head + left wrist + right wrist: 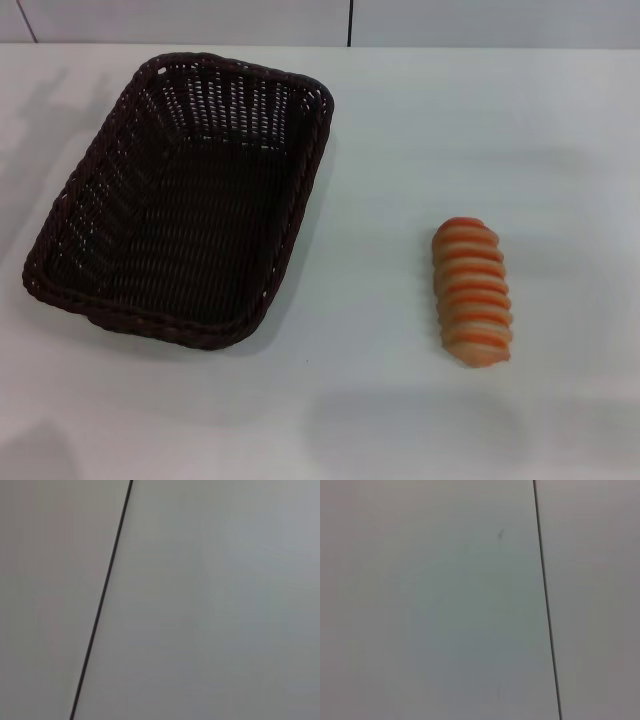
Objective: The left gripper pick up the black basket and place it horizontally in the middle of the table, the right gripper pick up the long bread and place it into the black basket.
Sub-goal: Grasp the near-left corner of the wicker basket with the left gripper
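Note:
The black basket sits on the left part of the white table, lying lengthwise away from me and turned a little askew, with nothing inside it. The long bread, orange and cream striped, lies on the table to the right of the basket, well apart from it. Neither the left gripper nor the right gripper shows in any view. Both wrist views hold only a plain pale surface crossed by a thin dark seam.
A white wall with a dark vertical seam runs behind the table's far edge. Bare tabletop lies between the basket and the bread and along the near edge.

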`<state>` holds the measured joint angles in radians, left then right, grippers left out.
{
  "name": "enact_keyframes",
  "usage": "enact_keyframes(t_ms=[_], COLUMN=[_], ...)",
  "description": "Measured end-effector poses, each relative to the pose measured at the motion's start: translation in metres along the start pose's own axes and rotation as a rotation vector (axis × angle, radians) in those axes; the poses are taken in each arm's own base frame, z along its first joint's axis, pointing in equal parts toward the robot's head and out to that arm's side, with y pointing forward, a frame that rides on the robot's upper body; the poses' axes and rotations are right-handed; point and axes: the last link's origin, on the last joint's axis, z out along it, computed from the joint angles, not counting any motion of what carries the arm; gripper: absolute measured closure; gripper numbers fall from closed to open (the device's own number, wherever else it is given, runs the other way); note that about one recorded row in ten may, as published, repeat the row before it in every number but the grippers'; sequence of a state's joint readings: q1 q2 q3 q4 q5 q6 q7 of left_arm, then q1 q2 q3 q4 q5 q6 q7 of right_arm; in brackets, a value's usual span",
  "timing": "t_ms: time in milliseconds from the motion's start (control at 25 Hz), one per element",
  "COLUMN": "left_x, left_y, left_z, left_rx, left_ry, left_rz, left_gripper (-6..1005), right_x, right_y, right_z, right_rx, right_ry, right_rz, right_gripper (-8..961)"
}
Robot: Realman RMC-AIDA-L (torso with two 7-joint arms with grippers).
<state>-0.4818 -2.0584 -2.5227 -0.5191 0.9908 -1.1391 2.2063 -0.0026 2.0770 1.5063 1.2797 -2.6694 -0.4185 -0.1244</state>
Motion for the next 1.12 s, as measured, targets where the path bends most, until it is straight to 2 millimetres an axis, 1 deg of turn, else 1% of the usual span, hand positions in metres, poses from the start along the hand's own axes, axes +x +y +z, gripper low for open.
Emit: enact_keyframes(t_ms=[640,800,960,1120], left_x=[-0.004,-0.004,0.002,0.015], left_y=[-0.003,-0.002,-0.006,-0.01], left_z=[-0.005,-0.004,-0.003,0.001], left_rx=[0.022,0.019,0.02,0.011], left_ry=[-0.006,-0.007,-0.014,-0.073], left_rz=[-0.017,-0.055,-0.125,-0.199], left_gripper=[388,390,392,393], right_x=[-0.001,-0.001,-0.001,-0.003], right_y=[-0.003,-0.004,-0.004,-0.004], right_z=[0.001,0.0,0.0,-0.001], right_rx=[0.007,0.009,0.011,0.011], right_ry=[-0.003,-0.003,-0.004,-0.008], right_rz=[-0.003,-0.002,0.0,0.001], right_gripper=[340,340,340,340])
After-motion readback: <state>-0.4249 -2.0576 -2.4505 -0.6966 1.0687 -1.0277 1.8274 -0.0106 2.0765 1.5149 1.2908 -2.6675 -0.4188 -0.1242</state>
